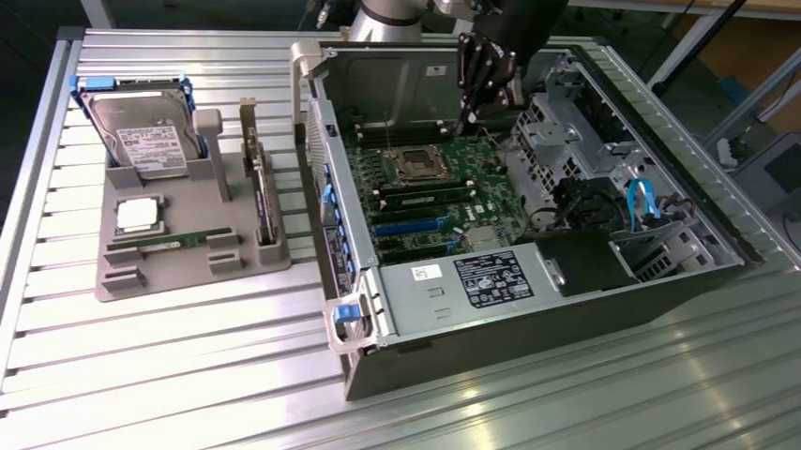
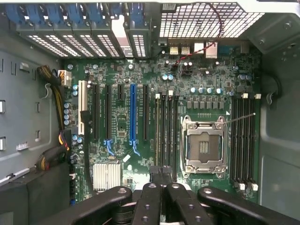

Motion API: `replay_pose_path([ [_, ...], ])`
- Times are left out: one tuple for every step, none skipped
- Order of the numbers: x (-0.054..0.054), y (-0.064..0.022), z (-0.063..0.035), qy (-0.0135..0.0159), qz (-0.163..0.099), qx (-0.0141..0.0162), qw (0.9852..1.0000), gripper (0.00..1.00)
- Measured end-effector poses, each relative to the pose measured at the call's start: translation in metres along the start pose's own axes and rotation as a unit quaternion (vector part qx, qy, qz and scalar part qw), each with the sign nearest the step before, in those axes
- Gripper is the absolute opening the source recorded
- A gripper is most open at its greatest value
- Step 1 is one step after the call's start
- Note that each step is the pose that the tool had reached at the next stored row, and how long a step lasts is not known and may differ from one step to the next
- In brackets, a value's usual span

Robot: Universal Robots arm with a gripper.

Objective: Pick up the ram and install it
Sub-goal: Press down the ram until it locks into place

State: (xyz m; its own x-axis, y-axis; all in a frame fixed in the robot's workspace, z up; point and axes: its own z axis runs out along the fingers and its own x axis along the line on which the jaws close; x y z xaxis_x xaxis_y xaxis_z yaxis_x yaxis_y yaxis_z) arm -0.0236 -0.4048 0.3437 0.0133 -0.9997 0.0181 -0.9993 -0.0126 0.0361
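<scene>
— How is your gripper [image 2: 161, 180] just now?

— Clenched. My black metal fingers are pressed together, and I see nothing between them. I hang over the open case [image 1: 701, 272], looking straight down, I think so that I stay square to the board [image 2: 122, 122].

— What is nearest under you?

— The long dark slots [image 2: 166, 136], thin and parallel, with small white clips at the ends. Just beside them is the socket [image 2: 205, 143], a square with a shiny steel frame. I cannot tell if any slot is filled.

— And the ram?

— Well apart from me. It lies in the grey tray [image 1: 188, 277] on the ribbed aluminium bench [image 1: 188, 375], at the exterior view's left. The ram [image 1: 169, 242] is a slim green stick, flat in its groove near the tray's front. I judge the groove keeps it from sliding. It is not yet picked up.
</scene>
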Motion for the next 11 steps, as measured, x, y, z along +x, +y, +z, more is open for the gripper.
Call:
replay_pose_path([
  [0.0,0.0,0.0,0.0,0.0,0.0,1.0,0.1],
  [0.0,0.0,0.0,0.0,0.0,0.0,1.0,0.1],
  [0.0,0.0,0.0,0.0,0.0,0.0,1.0,0.1],
  [0.0,0.0,0.0,0.0,0.0,0.0,1.0,0.1],
  [0.0,0.0,0.0,0.0,0.0,0.0,1.0,0.1],
  [0.0,0.0,0.0,0.0,0.0,0.0,1.0,0.1],
  [0.0,0.0,0.0,0.0,0.0,0.0,1.0,0.1],
  [0.0,0.0,0.0,0.0,0.0,0.0,1.0,0.1],
  [0.0,0.0,0.0,0.0,0.0,0.0,1.0,0.1],
  [0.0,0.0,0.0,0.0,0.0,0.0,1.0,0.1],
  [0.0,0.0,0.0,0.0,0.0,0.0,1.0,0.1],
])
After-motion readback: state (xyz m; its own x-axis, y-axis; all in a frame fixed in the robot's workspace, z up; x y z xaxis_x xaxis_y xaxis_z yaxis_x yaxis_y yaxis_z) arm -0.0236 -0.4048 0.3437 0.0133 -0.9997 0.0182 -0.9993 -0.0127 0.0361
